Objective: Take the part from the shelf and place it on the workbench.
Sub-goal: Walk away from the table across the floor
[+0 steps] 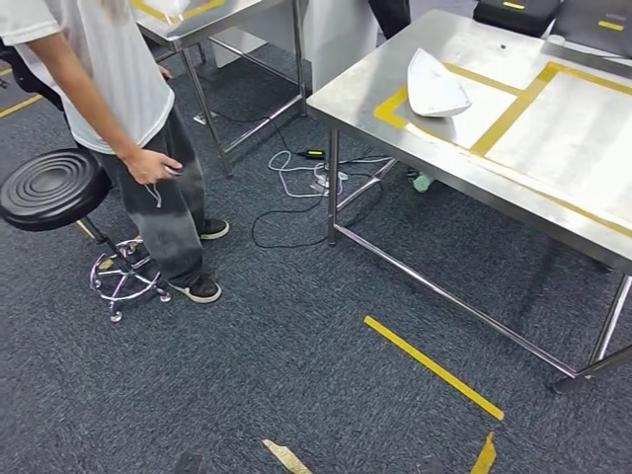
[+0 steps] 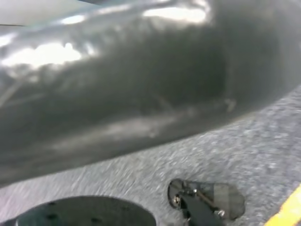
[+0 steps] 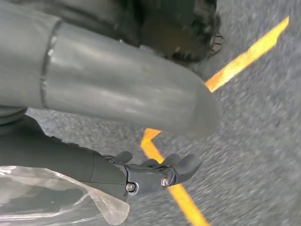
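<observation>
The white part (image 1: 435, 87) lay on the steel counter (image 1: 566, 138), in the upper right of the head view. It sat inside a box of yellow tape, near the counter's corner. No shelf could be seen, so I think the putting-down step was done, or very nearly.

The right hand (image 3: 106, 165) hung low over the carpet. Its thumb and fingers (image 3: 177, 165) were stretched out and apart, with just floor between them, so it held nothing. A bit of clear plastic showed beside it (I could not tell what that was). The left hand (image 2: 124, 94) was a small dark shape, and I could not tell if it was open or closed.

If another part was wanted, the next move would call for turning to find the shelf, and minding the person (image 1: 112, 89) and the black stool (image 1: 48, 183) at the left.

A black case (image 1: 514, 12) sat at the far upper right of the counter. Its lid was shut, so what was inside stayed hidden.
</observation>
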You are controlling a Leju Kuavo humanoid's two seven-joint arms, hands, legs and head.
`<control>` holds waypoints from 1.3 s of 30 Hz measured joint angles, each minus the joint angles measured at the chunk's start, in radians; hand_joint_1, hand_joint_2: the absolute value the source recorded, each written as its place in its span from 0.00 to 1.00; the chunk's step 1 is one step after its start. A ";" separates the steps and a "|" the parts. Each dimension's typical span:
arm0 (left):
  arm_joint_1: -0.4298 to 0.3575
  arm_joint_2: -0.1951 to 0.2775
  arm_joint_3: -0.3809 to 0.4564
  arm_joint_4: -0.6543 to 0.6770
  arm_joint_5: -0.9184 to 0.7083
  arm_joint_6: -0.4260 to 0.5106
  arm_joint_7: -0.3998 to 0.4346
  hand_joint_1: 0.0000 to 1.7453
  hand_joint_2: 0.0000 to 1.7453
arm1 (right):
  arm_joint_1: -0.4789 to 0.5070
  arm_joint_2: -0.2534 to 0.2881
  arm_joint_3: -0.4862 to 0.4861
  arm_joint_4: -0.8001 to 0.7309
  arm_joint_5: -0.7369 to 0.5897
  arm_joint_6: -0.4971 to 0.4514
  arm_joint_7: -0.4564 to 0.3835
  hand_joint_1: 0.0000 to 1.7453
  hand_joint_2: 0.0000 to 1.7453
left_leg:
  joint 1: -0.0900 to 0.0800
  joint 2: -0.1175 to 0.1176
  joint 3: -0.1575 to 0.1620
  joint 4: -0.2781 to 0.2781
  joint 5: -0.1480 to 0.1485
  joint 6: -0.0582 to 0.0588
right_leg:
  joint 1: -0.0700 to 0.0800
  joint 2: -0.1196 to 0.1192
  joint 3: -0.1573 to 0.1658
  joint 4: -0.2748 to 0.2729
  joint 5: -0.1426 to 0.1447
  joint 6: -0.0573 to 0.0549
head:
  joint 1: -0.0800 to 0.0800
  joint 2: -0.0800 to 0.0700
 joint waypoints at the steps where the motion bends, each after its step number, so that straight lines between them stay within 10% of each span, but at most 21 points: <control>1: -0.001 0.000 0.003 0.000 0.001 -0.007 0.016 0.00 0.00 | 0.001 0.000 0.000 0.000 -0.001 0.002 -0.005 0.00 0.00 | 0.003 0.019 -0.029 0.063 -0.033 -0.007 | 0.000 -0.017 0.000 -0.001 0.000 -0.001 | -0.002 0.000; 4: 0.002 -0.001 0.008 0.000 -0.001 -0.021 0.052 0.00 0.00 | 0.001 0.000 0.000 0.000 -0.006 0.005 -0.018 0.00 0.00 | 0.018 0.035 -0.076 0.176 -0.064 -0.022 | 0.001 -0.066 -0.001 0.000 -0.003 0.000 | -0.002 0.000; 9: 0.002 -0.003 0.011 0.000 -0.008 -0.028 0.070 0.00 0.00 | -0.004 0.000 0.000 0.000 -0.005 0.007 -0.026 0.00 0.00 | 0.015 0.115 0.055 -0.077 0.043 -0.017 | 0.005 -0.126 0.009 0.001 -0.015 0.019 | -0.002 0.000; 12: 0.005 -0.003 0.016 0.000 -0.007 -0.027 0.062 0.00 0.00 | -0.009 0.002 0.000 0.000 -0.001 0.014 -0.012 0.00 0.00 | 0.007 0.101 0.056 -0.095 0.042 0.005 | 0.004 -0.146 0.015 -0.002 -0.021 0.039 | -0.001 0.000; 16: 0.002 -0.002 0.025 0.000 -0.008 -0.025 0.033 0.00 0.00 | -0.009 0.005 0.001 0.000 0.000 0.022 0.008 0.00 0.00 | 0.007 0.056 0.058 -0.104 0.050 0.034 | -0.002 -0.044 -0.055 0.150 -0.110 0.046 | 0.007 0.000; 19: 0.000 -0.001 0.028 0.000 -0.009 -0.025 0.020 0.00 0.00 | 0.000 0.006 0.002 0.001 0.005 0.023 0.027 0.00 0.00 | 0.000 0.013 0.059 -0.103 0.050 0.039 | 0.001 -0.026 -0.139 0.294 -0.141 0.040 | 0.008 0.000; 23: -0.002 0.001 0.031 0.000 -0.012 -0.023 0.015 0.00 0.00 | 0.002 0.005 0.002 0.001 0.007 0.022 0.040 0.00 0.00 | -0.003 -0.043 0.059 -0.097 0.049 0.037 | 0.001 0.039 -0.066 0.085 -0.007 0.024 | 0.008 0.000; 25: -0.003 0.001 0.031 0.000 -0.016 -0.024 0.024 0.00 0.00 | 0.002 0.004 0.003 0.001 0.005 0.019 0.038 0.00 0.00 | 0.001 -0.066 0.050 -0.094 0.051 0.028 | 0.000 0.081 -0.037 0.022 0.007 0.020 | 0.008 0.000; 27: -0.002 0.002 0.031 0.001 -0.020 -0.026 0.044 0.00 0.00 | 0.002 0.003 0.002 0.001 0.003 0.017 0.031 0.00 0.00 | 0.006 -0.090 0.043 -0.093 0.055 0.015 | 0.001 0.065 -0.027 0.012 0.007 0.016 | 0.008 0.000; 34: 0.001 0.000 0.032 0.001 -0.027 -0.036 0.090 0.00 0.00 | 0.003 0.003 0.002 0.001 0.004 0.015 0.008 0.00 0.00 | 0.015 0.032 -0.080 0.173 -0.068 -0.019 | -0.001 -0.051 -0.007 -0.005 0.003 0.000 | -0.004 0.000; 39: 0.002 -0.001 0.035 0.001 -0.016 -0.038 0.090 0.00 0.00 | 0.001 0.003 0.008 0.001 0.026 0.024 0.016 0.00 0.00 | 0.020 0.107 0.038 -0.060 0.047 -0.022 | 0.003 -0.113 0.009 -0.003 -0.014 0.018 | -0.004 0.000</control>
